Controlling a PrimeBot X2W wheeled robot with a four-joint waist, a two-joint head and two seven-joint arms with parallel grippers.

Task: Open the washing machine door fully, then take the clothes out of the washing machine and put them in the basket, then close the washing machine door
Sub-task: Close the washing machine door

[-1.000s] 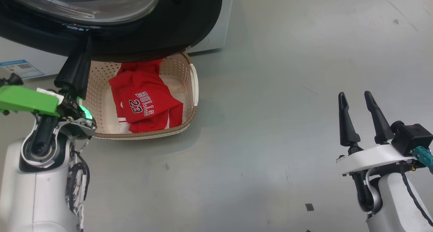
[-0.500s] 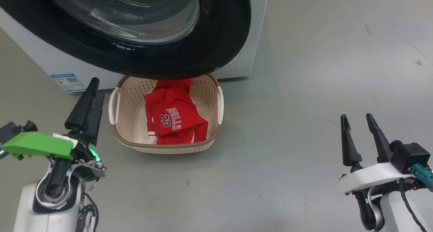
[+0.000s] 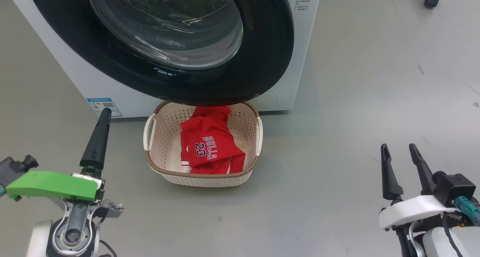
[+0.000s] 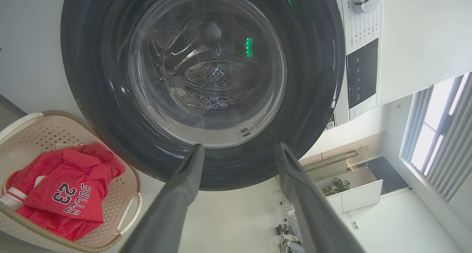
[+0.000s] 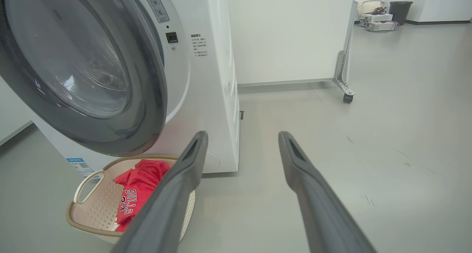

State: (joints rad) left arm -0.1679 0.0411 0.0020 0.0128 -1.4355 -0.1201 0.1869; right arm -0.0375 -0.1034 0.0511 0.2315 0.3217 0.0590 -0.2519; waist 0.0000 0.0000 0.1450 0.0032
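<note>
Sitting right of left gripper (image 3: 105, 114): basket (image 3: 205, 180)

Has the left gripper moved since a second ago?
Yes. The left gripper overlapped the left wall of the basket; now it stands clear to that side, floor showing between.

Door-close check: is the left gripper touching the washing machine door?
Apart. Head view: white panel of the washing machine shows between the left gripper and the washing machine door.
</note>
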